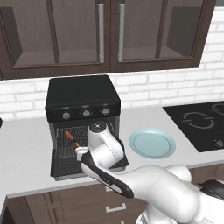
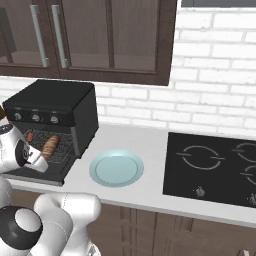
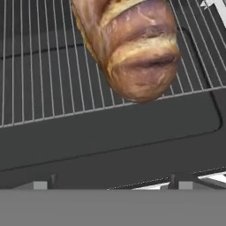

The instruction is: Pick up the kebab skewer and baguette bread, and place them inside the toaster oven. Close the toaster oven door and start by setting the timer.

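While the oven (image 1: 83,94) stands on the grey counter (image 2: 150,145) with its door (image 1: 65,168) dropped flat in front, the arm reaches into the opening from the front. The gripper (image 2: 37,162) sits at the mouth of the oven, just above the door; the base views do not show its tips well enough, and the hand view shows them only at the very bottom edge, so I cannot tell how the jaws stand. The bread (image 3: 130,48) lies on the wire rack (image 3: 39,66), its rounded end overhanging the rack's front bar toward the door; from the right it shows as a brown loaf (image 2: 50,145) inside the cavity. The skewer (image 1: 70,135) lies on the rack too, left of the bread, its stick pointing outward. Three knobs (image 1: 86,113) sit in a row above the opening. A pale blue plate (image 1: 152,143) rests on the counter just right of the oven, with a black cooktop (image 2: 215,167) beyond it. Dark wooden cabinets (image 1: 109,35) hang above, against a white brick wall (image 2: 215,65).
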